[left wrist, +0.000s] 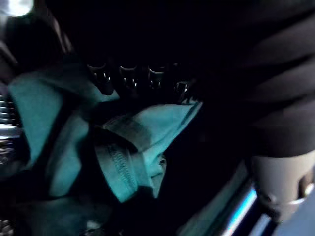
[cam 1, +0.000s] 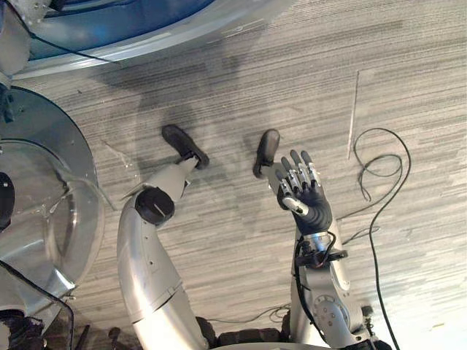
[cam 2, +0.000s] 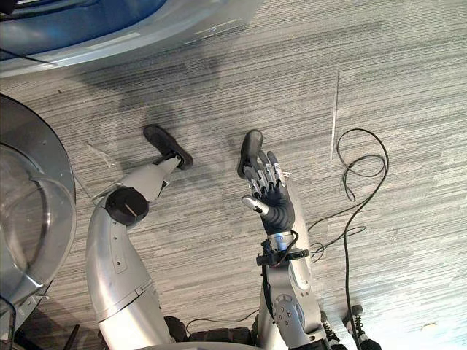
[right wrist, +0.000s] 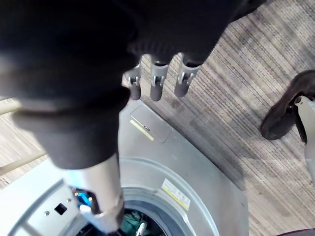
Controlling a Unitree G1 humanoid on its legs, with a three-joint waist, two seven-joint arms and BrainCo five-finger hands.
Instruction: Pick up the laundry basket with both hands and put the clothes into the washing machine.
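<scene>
Closest in, the right hand (cam 1: 302, 195) is up over the striped carpet (cam 1: 306, 80), well away from the washing machine (right wrist: 189, 164) and off to the right of its door. The palm faces up, the fingers are straight and side by side with the thumb out, and there's nothing in it. Its own wrist view agrees: the fingers are straight over the carpet, with the machine's grey panel beyond their tips.

Over at the washing machine, the round clear door (cam 1: 47, 219) is swung open. In the right wrist view you can see a bit of teal inside the machine's round opening, so that's where the clothes are.

The left hand (left wrist: 128, 76) is somewhere dark, right up against that bunched teal cloth (left wrist: 133, 147), with a stitched hem folded over just below it. I honestly can't tell whether it has hold of the cloth or is just next to it, it's too murky in there. There's a shiny strip of metal (left wrist: 241, 211) near the cloth too.

Farthest out, past the washing machine's door, there's a blue rounded thing with a pale rim (cam 1: 146, 36). Can't tell if that's the laundry basket or something else.
</scene>
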